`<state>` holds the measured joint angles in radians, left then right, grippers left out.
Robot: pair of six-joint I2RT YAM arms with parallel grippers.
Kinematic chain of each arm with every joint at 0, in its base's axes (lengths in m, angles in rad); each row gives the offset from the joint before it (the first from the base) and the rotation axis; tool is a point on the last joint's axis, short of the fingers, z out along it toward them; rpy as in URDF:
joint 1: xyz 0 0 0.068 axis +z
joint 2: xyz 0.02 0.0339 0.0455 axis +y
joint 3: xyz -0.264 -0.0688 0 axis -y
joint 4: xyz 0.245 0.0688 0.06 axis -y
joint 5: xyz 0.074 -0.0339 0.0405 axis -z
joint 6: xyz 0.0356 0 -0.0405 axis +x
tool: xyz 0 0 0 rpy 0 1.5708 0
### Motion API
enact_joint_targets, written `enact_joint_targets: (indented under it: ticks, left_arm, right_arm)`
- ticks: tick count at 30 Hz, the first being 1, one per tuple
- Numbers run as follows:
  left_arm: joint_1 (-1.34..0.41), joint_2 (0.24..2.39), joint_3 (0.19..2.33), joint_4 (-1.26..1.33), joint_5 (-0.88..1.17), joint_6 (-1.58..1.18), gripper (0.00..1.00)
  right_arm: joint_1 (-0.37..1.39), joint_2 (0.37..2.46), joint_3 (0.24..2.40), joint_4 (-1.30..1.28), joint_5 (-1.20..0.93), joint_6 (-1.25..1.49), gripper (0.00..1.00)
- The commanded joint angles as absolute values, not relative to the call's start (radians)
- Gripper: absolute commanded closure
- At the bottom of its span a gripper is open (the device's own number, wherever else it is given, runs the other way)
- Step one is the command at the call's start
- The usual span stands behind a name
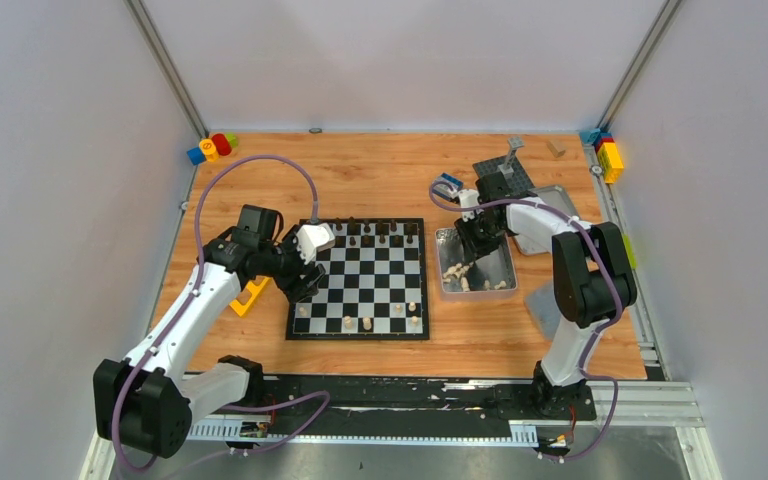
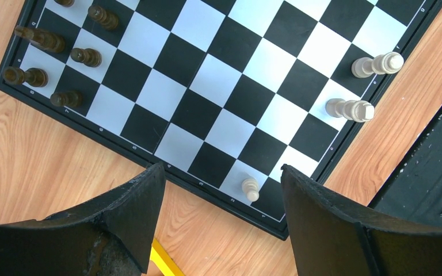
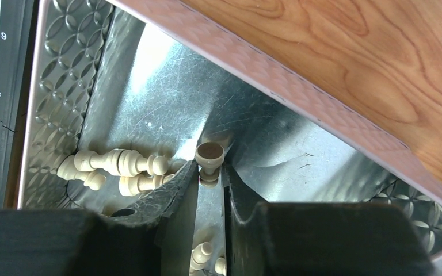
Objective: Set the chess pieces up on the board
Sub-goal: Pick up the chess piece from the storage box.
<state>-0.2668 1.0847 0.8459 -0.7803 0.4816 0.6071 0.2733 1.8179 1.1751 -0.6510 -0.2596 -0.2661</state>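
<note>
Around a pale piece (image 3: 209, 154) in the tin (image 3: 69, 69) right of the board (image 1: 360, 280), the right gripper (image 3: 210, 171) is not yet clamping it. The left gripper (image 2: 221, 169) is hovering spread and empty over the board's left edge. Only some dark pieces (image 1: 368, 232) and few pale pieces (image 1: 347, 323) are standing so far.

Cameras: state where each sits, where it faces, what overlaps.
Top external: above, behind the bases, looking down on the table; left arm and right arm show.
Left wrist: over the board's left edge, looking down; open left end effector shows.
Right wrist: over the tin, looking in; right end effector is around a pale piece, not yet gripping it.
Shared: top and left wrist see the board.
</note>
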Motion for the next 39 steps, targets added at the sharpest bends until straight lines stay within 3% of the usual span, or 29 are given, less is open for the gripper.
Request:
enact_joint_targets:
  ticks: [1,6,16,39]
  left_arm:
    - [-0.269,1.079,0.865,-0.758,0.505,0.596,0.19]
    - [-0.268,1.082,0.869,-0.753,0.512,0.588,0.19]
    - [-0.269,1.094,0.874,-0.75,0.513,0.587,0.18]
    - [-0.269,1.097,0.877,-0.747,0.519,0.579,0.18]
  right_arm:
    - [0.269,1.838,1.177,-0.663,-0.266,-0.268,0.78]
    - [0.27,1.833,1.182,-0.673,-0.265,-0.279,0.84]
    - [0.268,1.825,1.166,-0.681,-0.259,-0.3,0.7]
    - [0.265,1.8,1.128,-0.687,-0.224,-0.317,0.69]
